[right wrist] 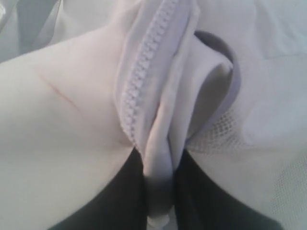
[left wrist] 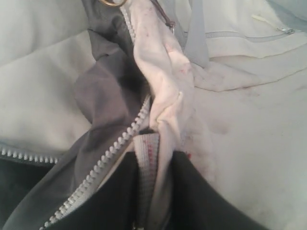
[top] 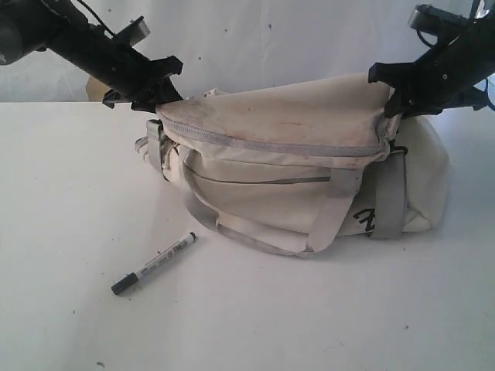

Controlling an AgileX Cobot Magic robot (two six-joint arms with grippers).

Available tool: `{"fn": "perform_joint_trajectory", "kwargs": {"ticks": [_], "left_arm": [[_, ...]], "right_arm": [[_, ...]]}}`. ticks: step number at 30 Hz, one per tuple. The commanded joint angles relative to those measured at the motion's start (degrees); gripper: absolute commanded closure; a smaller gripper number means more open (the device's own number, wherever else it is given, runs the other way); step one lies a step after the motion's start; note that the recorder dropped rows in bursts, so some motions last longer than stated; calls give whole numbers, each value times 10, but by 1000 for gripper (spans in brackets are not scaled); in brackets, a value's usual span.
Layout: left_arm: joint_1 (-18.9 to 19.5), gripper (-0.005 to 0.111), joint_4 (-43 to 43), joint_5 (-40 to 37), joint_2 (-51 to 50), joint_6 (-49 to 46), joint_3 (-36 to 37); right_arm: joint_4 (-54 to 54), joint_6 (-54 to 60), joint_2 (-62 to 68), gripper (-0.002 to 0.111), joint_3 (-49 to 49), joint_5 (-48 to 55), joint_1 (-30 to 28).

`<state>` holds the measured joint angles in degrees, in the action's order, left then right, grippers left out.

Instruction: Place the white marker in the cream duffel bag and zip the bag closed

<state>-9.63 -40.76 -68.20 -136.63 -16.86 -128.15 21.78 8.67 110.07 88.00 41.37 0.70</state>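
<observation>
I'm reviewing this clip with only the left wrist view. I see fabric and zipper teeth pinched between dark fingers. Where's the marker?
Observer: The marker lies on the table in front of the bag, apart from it and held by nothing.
Operator: Which part of the bag is that gripper on?
Observer: In the exterior view, the left gripper grips the top edge at the bag's left end.
Operator: And the other arm?
Observer: The right gripper is shut on a fabric fold with zipper teeth, at the bag's right end.
</observation>
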Motion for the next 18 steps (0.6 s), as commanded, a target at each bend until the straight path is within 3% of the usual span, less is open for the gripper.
{"fn": "perform_joint_trajectory", "kwargs": {"ticks": [1,5,8,9,10,11,12,13,14,15,18], "left_arm": [[3,107,17,-18,38,4,44],[3,107,17,-18,52,-13,89],[3,106,23,-18,52,-18,100],[3,100,24,-18,52,-32,104],[3,96,24,-18,52,-36,104],[3,82,24,-18,52,-39,104],[3,75,24,-18,52,-39,104],[3,57,23,-3,52,-39,102],[3,50,23,10,52,-39,102],[3,37,23,37,53,-39,100],[3,26,23,115,53,-42,100]], "right_arm": [[-19,7,26,108,5,-29,-1],[-12,2,44,97,5,-29,-1],[-8,-3,47,74,5,-28,-1],[-6,-14,38,59,7,-18,-1],[-6,-14,34,54,8,-15,-1],[-8,-14,21,47,15,-4,-1],[-8,-14,16,46,16,1,-1],[-8,-14,0,46,22,12,-1],[-8,-14,-6,46,22,14,-1],[-8,-14,-21,46,22,18,-1],[5,-14,-36,47,22,39,-1]]}}
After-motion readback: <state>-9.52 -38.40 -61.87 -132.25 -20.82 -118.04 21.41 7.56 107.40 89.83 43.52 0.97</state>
